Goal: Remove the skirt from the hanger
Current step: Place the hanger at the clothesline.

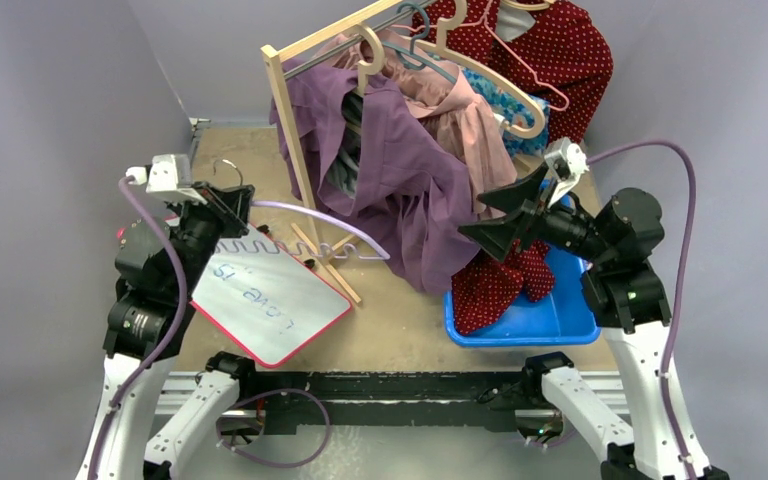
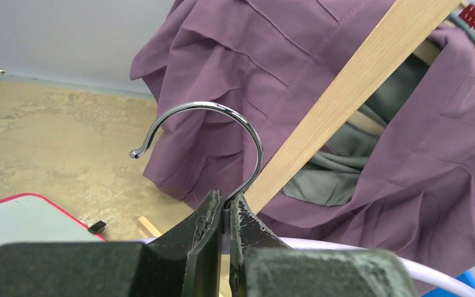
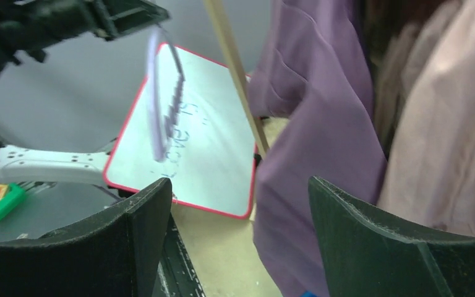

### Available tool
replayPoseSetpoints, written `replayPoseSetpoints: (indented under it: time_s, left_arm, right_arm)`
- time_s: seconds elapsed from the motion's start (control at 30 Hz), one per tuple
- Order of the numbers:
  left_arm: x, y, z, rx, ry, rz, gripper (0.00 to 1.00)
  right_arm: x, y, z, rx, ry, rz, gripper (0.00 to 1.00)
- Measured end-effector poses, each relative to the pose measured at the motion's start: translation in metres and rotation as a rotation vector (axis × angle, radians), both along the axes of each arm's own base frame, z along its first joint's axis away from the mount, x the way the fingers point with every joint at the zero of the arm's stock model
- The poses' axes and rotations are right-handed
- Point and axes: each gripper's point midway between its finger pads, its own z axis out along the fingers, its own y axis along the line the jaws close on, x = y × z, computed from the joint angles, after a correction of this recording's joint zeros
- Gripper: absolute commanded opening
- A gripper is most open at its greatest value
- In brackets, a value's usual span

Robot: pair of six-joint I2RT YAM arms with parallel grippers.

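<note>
Now | left claw (image 2: 226,209) clamps hanger hook (image 2: 213,106) | right claw (image 3: 238,185) spread, empty

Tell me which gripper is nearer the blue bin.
Right. The right gripper hangs open close by the blue bin; the left gripper grips the hanger hook across the table.

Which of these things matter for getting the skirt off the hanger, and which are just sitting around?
Job: hanger, pinched at its hook by the left gripper; red dotted skirt, lying in the blue bin; right gripper, open, near it.
Lying about: whiteboard, wooden rack, purple garment, pink garment.
</note>
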Motion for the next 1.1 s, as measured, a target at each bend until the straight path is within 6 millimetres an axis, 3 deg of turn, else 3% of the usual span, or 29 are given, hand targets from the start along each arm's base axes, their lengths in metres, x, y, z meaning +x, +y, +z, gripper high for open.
replayPoseSetpoints:
  time_s: [0.23, 0.37, 0.53, 0.67, 0.77, 0.87, 0.97, 1.1]
  left_arm:
    - [0.007, -0.005, -0.005, 0.100, 0.009, -0.038, 0.00]
    - [0.008, -0.006, -0.006, 0.129, 0.004, -0.050, 0.00]
    - [0.006, -0.005, -0.005, 0.141, -0.003, -0.051, 0.00]
    - [0.002, -0.004, -0.002, 0.138, -0.016, -0.050, 0.00]
    - [-0.002, -0.003, 0.002, 0.135, -0.032, -0.048, 0.00]
    - [-0.005, -0.002, 0.004, 0.132, -0.042, -0.048, 0.00]
    - [-0.005, -0.002, 0.005, 0.131, -0.044, -0.047, 0.00]
    - [-0.005, -0.002, 0.005, 0.129, -0.044, -0.048, 0.00]
  right_arm:
    - [-0.028, 0.033, 0.041, 0.057, -0.050, 0.202, 0.80]
    - [-0.049, 0.083, 0.051, 0.072, -0.028, 0.352, 0.81]
    - [-0.056, 0.153, 0.030, 0.012, 0.056, 0.425, 0.81]
    - [-0.044, 0.186, -0.006, -0.091, 0.127, 0.358, 0.78]
    - [-0.037, 0.192, -0.019, -0.127, 0.145, 0.309, 0.73]
    - [-0.031, 0.193, -0.019, -0.138, 0.148, 0.260, 0.67]
    - [-0.029, 0.193, -0.015, -0.133, 0.141, 0.228, 0.51]
    - [-0.030, 0.195, -0.014, -0.125, 0.150, 0.213, 0.50]
